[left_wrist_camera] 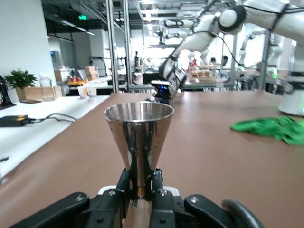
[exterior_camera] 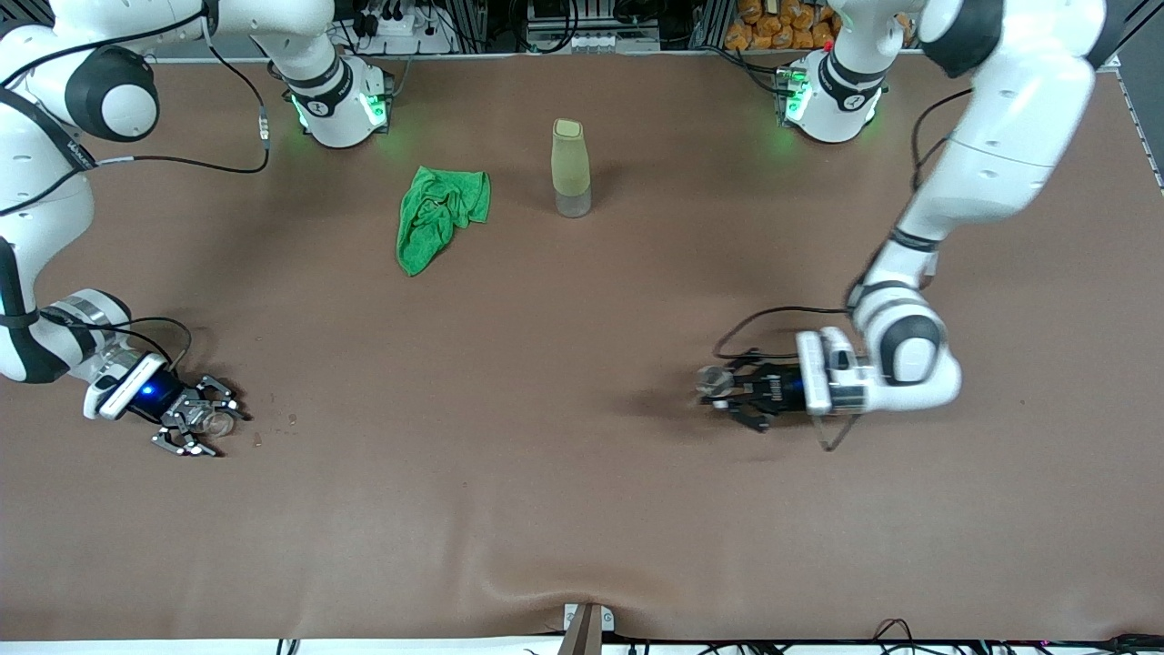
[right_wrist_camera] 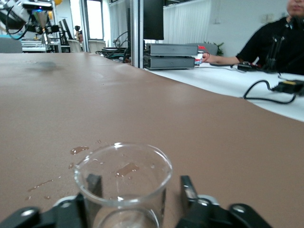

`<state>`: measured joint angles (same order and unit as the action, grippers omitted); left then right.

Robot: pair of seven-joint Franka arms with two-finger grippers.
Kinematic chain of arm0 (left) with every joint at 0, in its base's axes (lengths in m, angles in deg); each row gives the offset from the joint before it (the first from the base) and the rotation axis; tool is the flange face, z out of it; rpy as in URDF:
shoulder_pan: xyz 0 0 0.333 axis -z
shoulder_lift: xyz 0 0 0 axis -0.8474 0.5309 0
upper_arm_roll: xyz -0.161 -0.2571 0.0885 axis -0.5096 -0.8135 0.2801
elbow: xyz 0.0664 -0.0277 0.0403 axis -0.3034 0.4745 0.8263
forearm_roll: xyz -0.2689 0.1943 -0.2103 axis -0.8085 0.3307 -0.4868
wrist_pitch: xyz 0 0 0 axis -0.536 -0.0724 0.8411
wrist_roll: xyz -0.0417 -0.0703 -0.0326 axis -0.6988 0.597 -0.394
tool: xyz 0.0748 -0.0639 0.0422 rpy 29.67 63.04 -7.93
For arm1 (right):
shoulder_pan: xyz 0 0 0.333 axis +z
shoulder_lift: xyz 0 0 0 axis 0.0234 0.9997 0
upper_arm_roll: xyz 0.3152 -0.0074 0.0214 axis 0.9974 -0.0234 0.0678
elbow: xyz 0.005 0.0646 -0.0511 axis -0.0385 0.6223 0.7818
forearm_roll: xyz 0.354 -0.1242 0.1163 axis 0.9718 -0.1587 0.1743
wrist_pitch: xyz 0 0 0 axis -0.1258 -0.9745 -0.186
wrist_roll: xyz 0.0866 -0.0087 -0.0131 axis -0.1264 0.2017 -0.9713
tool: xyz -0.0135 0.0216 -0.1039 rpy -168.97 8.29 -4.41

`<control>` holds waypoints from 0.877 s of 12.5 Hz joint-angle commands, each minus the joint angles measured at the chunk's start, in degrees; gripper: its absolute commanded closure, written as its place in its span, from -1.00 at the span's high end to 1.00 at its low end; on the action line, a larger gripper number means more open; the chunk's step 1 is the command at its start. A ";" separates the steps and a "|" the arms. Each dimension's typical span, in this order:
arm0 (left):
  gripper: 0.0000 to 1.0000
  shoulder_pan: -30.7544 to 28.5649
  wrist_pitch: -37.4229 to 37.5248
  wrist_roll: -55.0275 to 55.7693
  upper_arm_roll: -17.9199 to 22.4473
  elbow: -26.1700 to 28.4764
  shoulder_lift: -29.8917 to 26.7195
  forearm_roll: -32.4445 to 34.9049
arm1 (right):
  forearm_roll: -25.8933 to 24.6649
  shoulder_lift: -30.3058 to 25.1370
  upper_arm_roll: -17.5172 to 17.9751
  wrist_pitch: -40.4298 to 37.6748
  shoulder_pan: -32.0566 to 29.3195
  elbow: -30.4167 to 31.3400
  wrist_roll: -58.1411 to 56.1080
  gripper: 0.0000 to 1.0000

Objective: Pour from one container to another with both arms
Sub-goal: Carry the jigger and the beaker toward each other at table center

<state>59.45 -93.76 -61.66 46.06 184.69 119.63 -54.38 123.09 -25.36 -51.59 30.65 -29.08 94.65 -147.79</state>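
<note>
A tiny clear cup point(exterior_camera: 219, 421) with a pouring lip stands on the brown table point(exterior_camera: 564, 473) toward the right arm's end. My right gripper point(exterior_camera: 210, 422) is low around it. In the right wrist view the cup point(right_wrist_camera: 123, 175) sits between the fingers of this gripper point(right_wrist_camera: 141, 187), and one finger point(right_wrist_camera: 187, 188) stands apart from the glass, so the gripper is open. My left gripper point(exterior_camera: 732, 393) is raised over the table toward the left arm's end. It point(left_wrist_camera: 141, 183) is shut on the narrow base of the upright silvery metal cup point(left_wrist_camera: 139, 128).
A yellowish-green bottle point(exterior_camera: 570, 168) stands upright mid-table near the bases, with a crumpled green cloth point(exterior_camera: 441, 214) beside it toward the right arm's end. Small wet drops point(exterior_camera: 293, 419) lie on the table by the clear cup.
</note>
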 commanded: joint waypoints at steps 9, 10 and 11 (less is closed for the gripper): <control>-1.00 22.12 -23.73 0.60 1.12 -10.51 3.14 -24.48 | 1.29 0.25 -0.18 -4.00 0.80 -0.55 -0.39 -1.00; -1.00 23.18 -25.93 0.69 1.21 -11.30 3.23 -25.80 | 1.20 -0.36 -0.18 -4.17 1.24 -0.46 1.10 -1.00; -1.00 23.71 -27.69 0.95 1.21 -12.44 3.50 -26.60 | 1.20 -1.07 -0.18 -5.22 2.12 -0.46 2.42 -1.00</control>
<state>81.41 -118.37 -61.64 46.43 175.98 121.65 -78.58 123.10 -25.26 -51.40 26.57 -28.75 94.45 -148.26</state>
